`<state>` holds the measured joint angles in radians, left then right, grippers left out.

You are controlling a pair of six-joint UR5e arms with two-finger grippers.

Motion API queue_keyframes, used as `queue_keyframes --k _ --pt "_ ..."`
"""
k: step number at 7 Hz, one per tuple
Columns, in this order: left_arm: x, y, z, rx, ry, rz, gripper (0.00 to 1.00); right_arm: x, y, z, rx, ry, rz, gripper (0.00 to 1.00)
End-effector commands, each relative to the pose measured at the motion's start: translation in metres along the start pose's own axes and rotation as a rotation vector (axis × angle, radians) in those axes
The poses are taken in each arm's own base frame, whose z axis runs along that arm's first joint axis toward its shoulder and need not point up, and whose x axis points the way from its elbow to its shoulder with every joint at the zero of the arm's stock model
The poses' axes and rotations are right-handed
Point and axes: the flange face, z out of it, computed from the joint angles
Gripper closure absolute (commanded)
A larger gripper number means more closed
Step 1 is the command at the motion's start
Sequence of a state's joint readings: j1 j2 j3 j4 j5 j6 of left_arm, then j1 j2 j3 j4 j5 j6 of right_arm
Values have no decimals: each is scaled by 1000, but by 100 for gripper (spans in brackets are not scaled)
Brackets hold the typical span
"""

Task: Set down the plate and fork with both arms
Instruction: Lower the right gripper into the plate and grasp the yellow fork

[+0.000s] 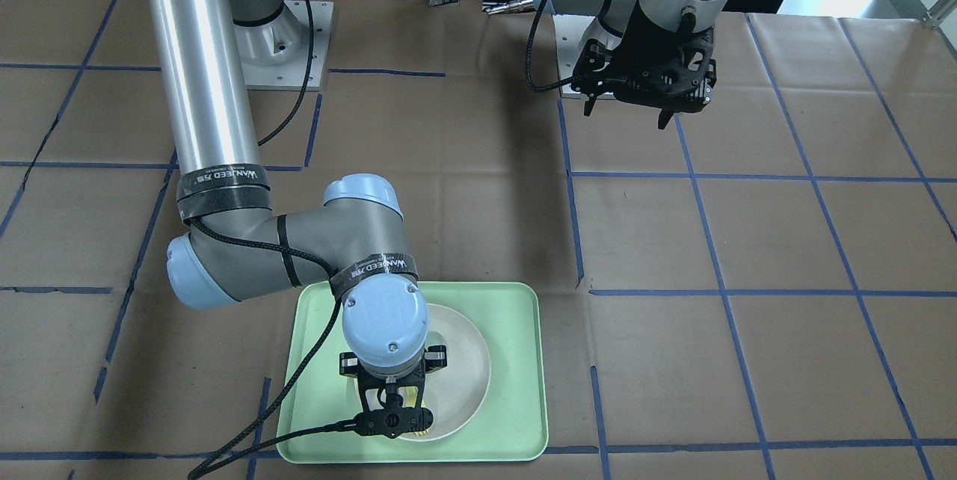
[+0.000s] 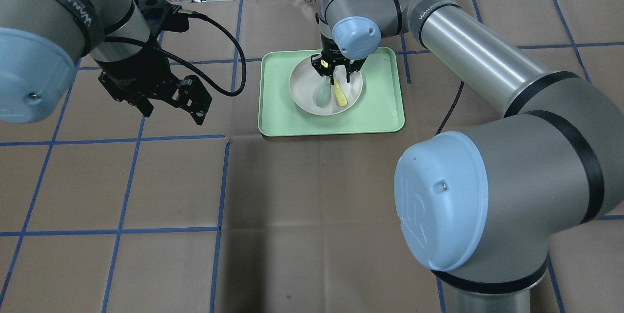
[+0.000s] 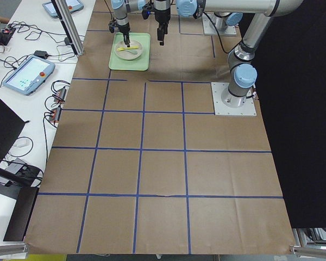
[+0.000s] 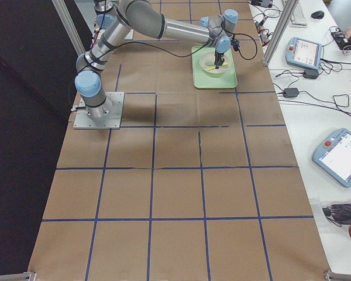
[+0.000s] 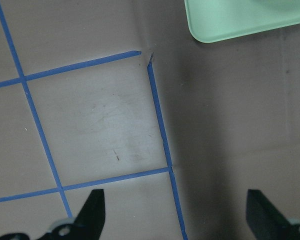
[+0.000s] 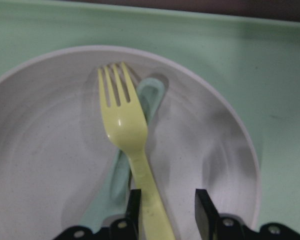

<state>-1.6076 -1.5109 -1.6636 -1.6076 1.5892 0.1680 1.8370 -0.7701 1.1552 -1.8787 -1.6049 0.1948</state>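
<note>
Judging by your views, nothing's placed: right fingers (image 6: 204,207) open astride the fork (image 6: 125,125) on the plate (image 6: 40,150), left fingers (image 5: 92,210) open at its nine o'clock.

Bright, even light leaves soft shadows on the table (image 2: 302,181); the plate (image 6: 40,150) looks slightly blurred close up.

I'm working a robotics lab from afar: a paper-covered table (image 3: 163,163) gridded in blue tape (image 3: 141,149), a teach pendant (image 4: 344,157) at three o'clock, aluminium framing (image 4: 279,32).
</note>
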Motion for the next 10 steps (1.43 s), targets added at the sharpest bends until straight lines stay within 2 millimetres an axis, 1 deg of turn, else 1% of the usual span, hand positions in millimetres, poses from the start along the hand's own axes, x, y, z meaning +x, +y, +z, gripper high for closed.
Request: queue_keyframes --k 1,4,8,10 --pt "0 0 0 -1 2 1 1 -1 -1 6 -5 1 -1 53" --pt "0 0 0 -1 2 1 1 0 -2 15 -16 4 0 53" --pt "0 1 0 1 1 2 1 2 -5 12 10 -1 3 54" --pt "0 1 -1 2 1 2 1 2 -5 13 8 -1 4 61"
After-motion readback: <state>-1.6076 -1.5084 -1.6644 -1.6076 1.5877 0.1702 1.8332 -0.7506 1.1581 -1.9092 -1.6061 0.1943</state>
